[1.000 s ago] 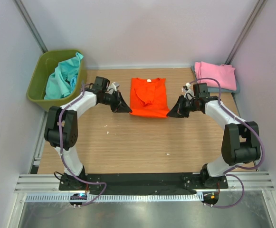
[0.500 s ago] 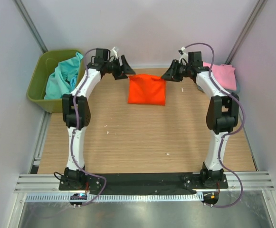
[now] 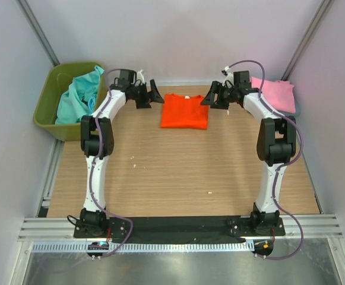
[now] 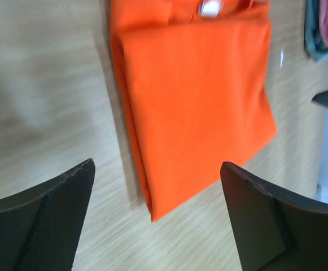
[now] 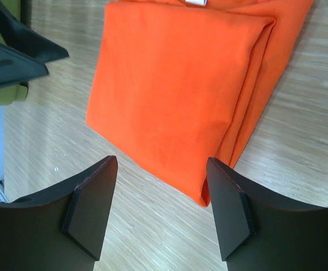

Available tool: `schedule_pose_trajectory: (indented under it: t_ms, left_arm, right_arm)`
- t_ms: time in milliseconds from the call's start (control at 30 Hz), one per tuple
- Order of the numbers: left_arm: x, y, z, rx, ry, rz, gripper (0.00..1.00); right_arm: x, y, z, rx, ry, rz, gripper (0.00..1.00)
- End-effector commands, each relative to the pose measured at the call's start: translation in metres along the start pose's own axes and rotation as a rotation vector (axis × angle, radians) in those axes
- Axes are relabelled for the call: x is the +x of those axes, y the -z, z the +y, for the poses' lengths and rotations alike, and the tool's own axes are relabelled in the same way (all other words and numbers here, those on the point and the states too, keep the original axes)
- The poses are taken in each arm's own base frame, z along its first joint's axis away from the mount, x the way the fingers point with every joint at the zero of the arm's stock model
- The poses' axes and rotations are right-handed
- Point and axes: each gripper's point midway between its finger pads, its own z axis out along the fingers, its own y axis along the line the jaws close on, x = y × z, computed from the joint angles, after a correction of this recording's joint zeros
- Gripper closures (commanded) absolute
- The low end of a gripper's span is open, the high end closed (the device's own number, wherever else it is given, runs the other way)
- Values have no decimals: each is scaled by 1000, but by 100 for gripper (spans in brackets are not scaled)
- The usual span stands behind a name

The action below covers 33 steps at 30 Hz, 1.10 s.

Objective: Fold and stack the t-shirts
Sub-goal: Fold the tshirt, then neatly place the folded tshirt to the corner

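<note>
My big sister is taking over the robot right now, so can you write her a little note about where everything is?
Left gripper: open, empty, just left of the orange shirt.
Right gripper: open, empty, just right of it.
Orange shirt: folded into a neat rectangle, lying at the far middle of the table.
Pink shirt: folded at the far right, on top of a grey-blue shirt.
Teal shirts: crumpled in the green bin.
Done: the orange shirt is folded.
Left: probably put it on the pink shirt, then fold and stack the teal shirts.
</note>
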Motion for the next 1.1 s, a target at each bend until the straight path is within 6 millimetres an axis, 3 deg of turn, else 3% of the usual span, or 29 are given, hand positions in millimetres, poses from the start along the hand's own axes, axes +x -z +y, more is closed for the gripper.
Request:
schedule_pose_trajectory:
  t_ms: [0,67,100,333,367,467,600,767,900,1067]
  left_arm:
    - [20,21,-25,146,-2,88,9]
    - [24,23,-40,225,28,105,14]
    - [32,23,-45,261,50,129,15]
    - [41,14,-77,437,101,160,19]
    - [43,16,-84,470,107,175,20]
    - [48,13,-96,514,115,198,22]
    - [52,11,-108,537,112,209,22]
    - [69,-3,-95,509,149,246,21]
    - [88,-18,-74,449,170,279,20]
    - [96,-26,-66,414,158,291,19]
  right_arm:
    - [-11,7,-1,0,62,-26,30]
    - [-9,-2,-14,0,37,-11,30]
    - [-8,-7,-19,-4,31,-4,30]
    - [-24,-36,-43,-29,30,-19,30]
    - [-21,-41,-54,-25,15,-12,30]
    - [-31,-44,-62,-44,-7,-34,30]
    - [-27,-57,-80,-71,-42,-27,30]
    - [-26,-69,-77,-146,-89,-29,29]
    - [-13,-76,-75,-166,-116,2,29]
    - [4,-78,-72,-180,-132,43,30]
